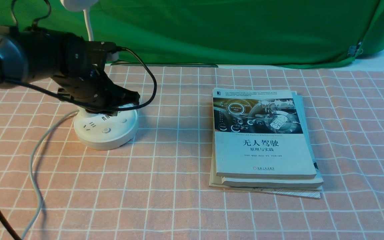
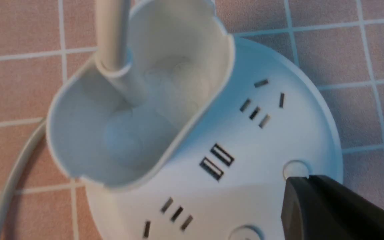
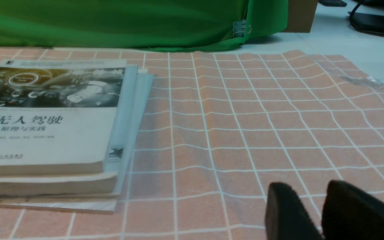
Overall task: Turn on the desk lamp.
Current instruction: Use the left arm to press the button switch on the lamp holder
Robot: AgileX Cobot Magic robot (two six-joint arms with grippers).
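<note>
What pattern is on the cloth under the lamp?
Salmon-pink tablecloth with a white grid of squares, clearest in the front view.

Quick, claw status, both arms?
Left claw: over the desk lamp base, holding nothing; closed.
Right claw: slightly open, empty.

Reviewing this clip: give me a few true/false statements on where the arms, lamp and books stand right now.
1. The left gripper is over the desk lamp base. True.
2. The stack of books lies on the lamp base. False: it lies on the checked cloth, apart from the lamp.
3. The oval cup holds pens. False: it looks empty.
4. The right gripper holds a book. False: it holds nothing, low over bare cloth.
5. A grey-white cord leaves the lamp base. True.
</note>
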